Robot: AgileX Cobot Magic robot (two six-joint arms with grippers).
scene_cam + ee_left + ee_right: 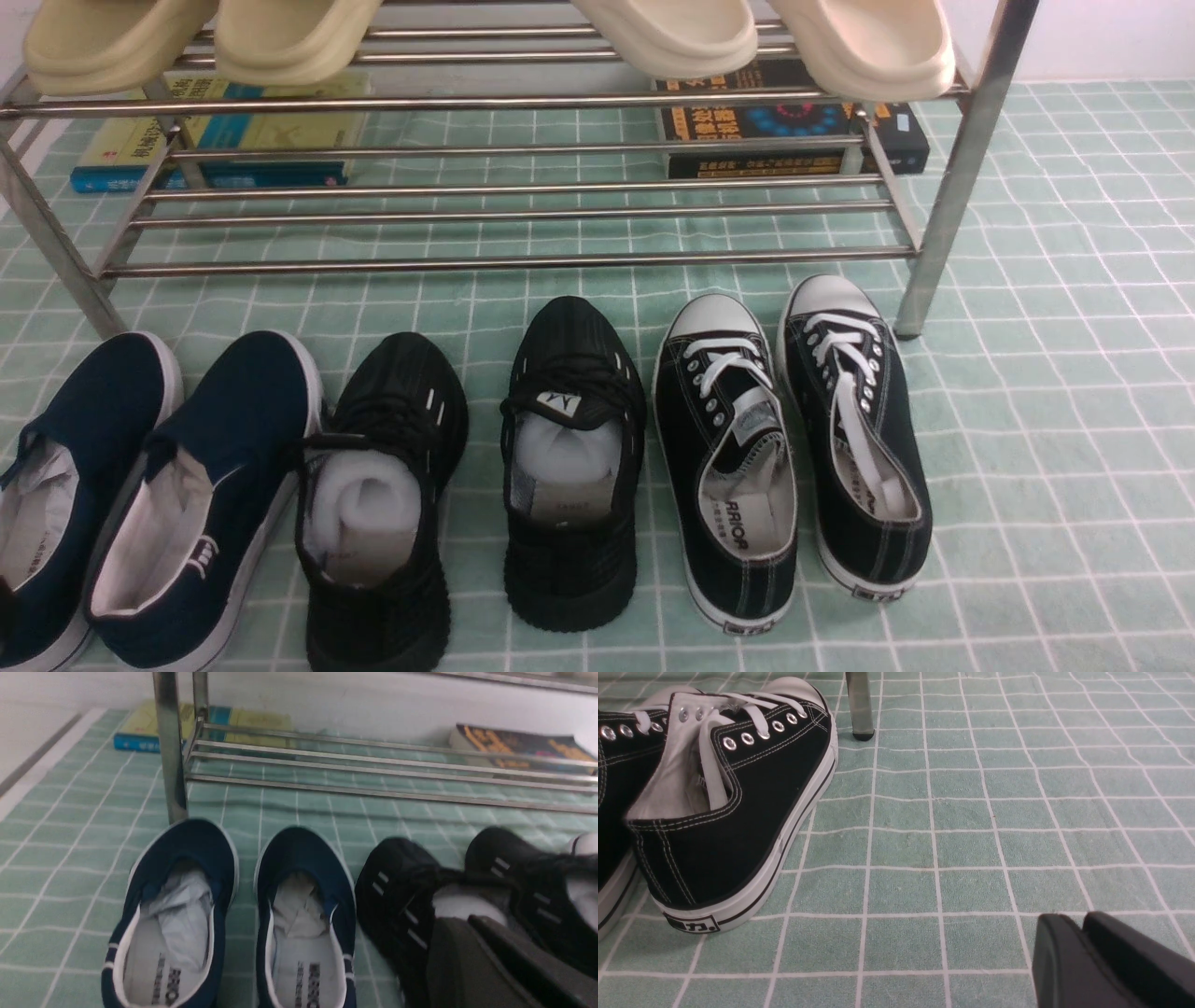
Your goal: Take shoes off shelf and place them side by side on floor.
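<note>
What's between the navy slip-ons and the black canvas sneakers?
The two all-black knit sneakers, a bit apart with green floor between them, as the front view shows.

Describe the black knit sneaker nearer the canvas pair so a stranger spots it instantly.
Find the chrome rack, then the row of shoes on the green floor before it. Take the all-black sneaker beside the white-toed canvas pair; unlike its black mate, it shows a white-marked tongue.

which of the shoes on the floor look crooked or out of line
The left black knit sneaker sits askew: its toe leans right, and it stands nearer the camera than its mate.
</note>
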